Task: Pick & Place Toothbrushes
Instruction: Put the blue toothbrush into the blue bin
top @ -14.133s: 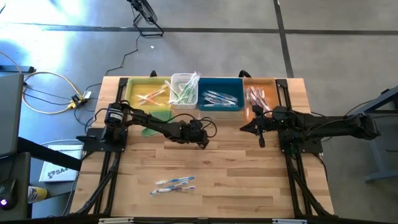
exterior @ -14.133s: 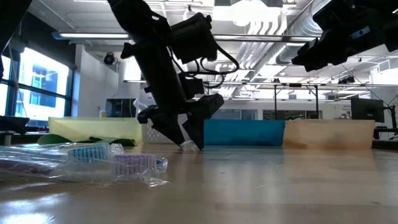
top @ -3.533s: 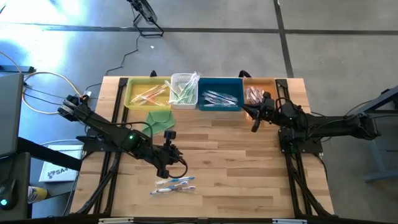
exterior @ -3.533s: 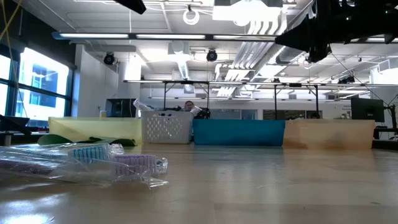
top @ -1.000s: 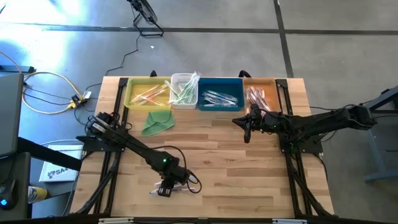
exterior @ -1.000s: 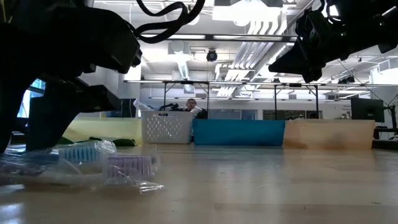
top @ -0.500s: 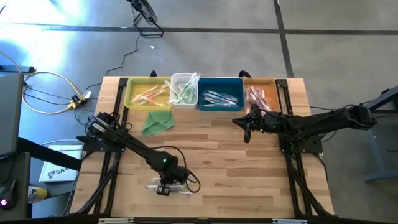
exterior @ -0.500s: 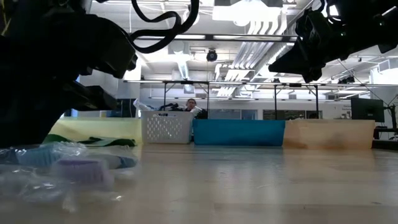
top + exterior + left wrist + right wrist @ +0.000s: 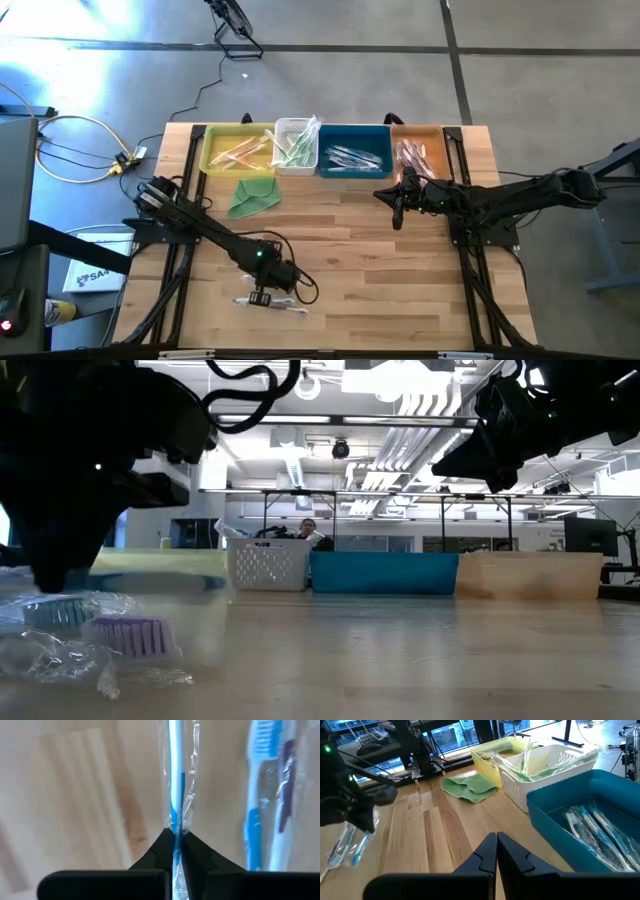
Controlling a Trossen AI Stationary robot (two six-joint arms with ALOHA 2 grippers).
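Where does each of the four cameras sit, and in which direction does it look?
High view: above, straight down on table, both arms.
Low view: table height, facing bins; left gripper near.
Left wrist view: over shut left gripper pinching a wrapped blue toothbrush.
Right wrist view: past shut right gripper toward blue bin.
Shared: the green cloth.

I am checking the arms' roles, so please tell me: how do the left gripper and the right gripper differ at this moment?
The left gripper is shut on a blue-white toothbrush in a clear wrapper near the front of the table; the right gripper holds nothing. The left gripper is low over the wood, while the right gripper hangs higher, in front of the blue bin. Both are shut.
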